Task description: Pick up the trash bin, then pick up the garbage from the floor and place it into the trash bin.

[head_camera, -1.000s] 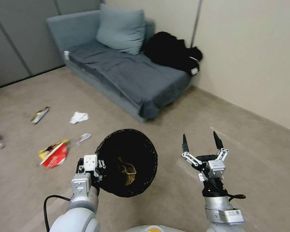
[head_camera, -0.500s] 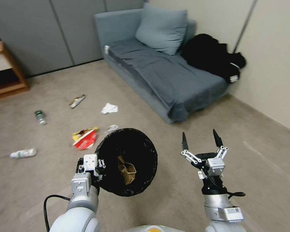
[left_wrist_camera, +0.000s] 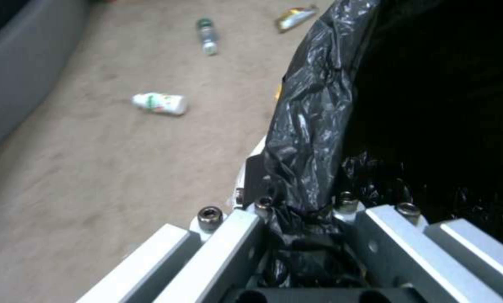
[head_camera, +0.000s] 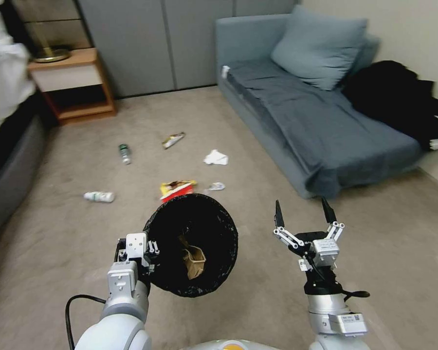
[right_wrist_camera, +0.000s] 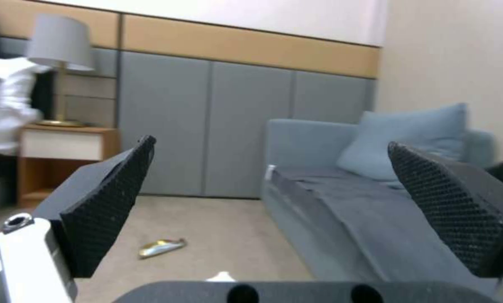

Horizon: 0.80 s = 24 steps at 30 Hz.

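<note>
The whole head view had swung since the earlier frames: the sofa (head_camera: pixel 321 121) sat further to the right, and a nightstand (head_camera: pixel 73 85) and more of the floor (head_camera: pixel 73 233) had come in at the left, so the camera turned, not the things. The trash bin (head_camera: pixel 192 245) hung off the floor, tipped with its mouth toward the camera, one brown paper bag (head_camera: pixel 193 260) inside. The left gripper (head_camera: pixel 148 253) was clamped on its bag-lined rim. The right gripper (head_camera: pixel 302 214) hovered beside it, fingers spread wide, empty. On the floor lay two bottles (head_camera: pixel 100 196), both on their sides, one red-and-yellow wrapper (head_camera: pixel 176 187), one foil wrapper (head_camera: pixel 173 140), one tissue (head_camera: pixel 216 157) and one small scrap (head_camera: pixel 215 186).
</note>
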{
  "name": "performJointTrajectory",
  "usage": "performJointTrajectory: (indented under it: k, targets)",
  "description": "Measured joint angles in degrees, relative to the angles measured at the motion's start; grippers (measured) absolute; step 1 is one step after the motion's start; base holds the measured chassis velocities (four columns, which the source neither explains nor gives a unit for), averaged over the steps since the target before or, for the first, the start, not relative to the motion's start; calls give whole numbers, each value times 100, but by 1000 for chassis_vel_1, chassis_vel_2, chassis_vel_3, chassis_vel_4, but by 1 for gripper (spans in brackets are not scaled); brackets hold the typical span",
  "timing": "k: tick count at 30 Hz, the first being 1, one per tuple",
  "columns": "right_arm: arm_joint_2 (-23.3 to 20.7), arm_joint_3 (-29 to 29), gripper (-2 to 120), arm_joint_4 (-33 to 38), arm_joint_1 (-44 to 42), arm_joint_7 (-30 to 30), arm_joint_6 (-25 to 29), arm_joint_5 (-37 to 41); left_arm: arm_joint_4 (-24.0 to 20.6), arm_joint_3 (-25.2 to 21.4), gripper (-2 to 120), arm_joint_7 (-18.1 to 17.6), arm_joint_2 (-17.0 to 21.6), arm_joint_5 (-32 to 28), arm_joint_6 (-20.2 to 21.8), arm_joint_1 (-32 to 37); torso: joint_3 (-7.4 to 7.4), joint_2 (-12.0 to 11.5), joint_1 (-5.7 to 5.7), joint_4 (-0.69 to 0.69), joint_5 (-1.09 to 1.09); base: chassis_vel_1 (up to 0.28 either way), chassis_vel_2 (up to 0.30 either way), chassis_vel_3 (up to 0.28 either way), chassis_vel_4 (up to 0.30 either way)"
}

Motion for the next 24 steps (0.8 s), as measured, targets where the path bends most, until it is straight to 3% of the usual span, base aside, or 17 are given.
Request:
performJointTrajectory:
  k: [24]
  targets:
    - [41,-1,100,-104,-12,-15,136,-113,90,58,0,-67,-42,46,-126,-14,0,0,0,0,0,114,114,114,110]
